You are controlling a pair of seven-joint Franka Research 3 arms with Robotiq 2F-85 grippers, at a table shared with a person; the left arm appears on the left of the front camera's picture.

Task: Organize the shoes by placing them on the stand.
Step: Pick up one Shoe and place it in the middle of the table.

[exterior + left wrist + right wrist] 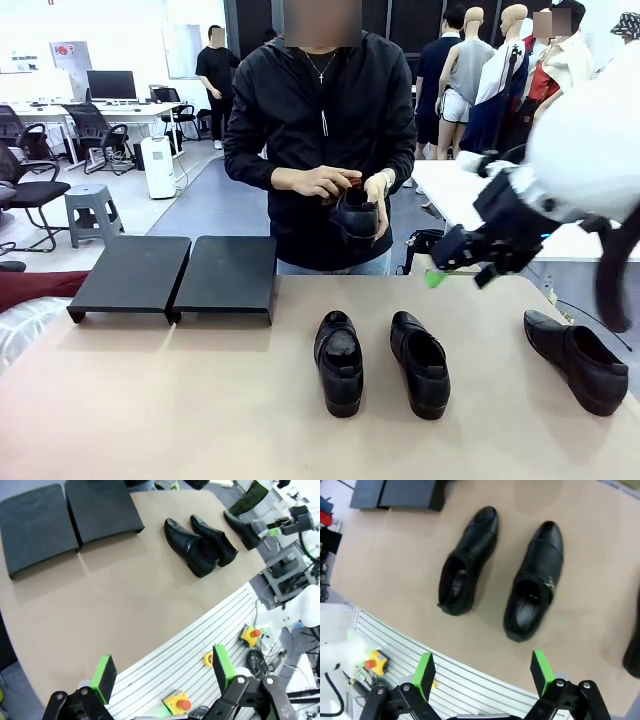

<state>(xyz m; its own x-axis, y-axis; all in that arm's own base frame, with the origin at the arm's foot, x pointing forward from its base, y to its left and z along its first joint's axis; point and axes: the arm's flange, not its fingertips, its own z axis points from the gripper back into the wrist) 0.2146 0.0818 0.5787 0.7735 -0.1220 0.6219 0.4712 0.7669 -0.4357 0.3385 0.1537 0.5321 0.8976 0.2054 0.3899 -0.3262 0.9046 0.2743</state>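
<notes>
Three shoes [340,365] on counter [150,400], laid out for pickup; stand [175,275] bare; fourth shoe [355,215] in person's hands [320,182]; left claw [162,667], right claw [482,669] released.

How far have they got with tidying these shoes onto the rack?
Nothing done yet: the stand is bare. In hand: the person's hands hold one shoe; the left tool and right tool are open, empty. Remaining: three shoes on the table, all four to place.
</notes>
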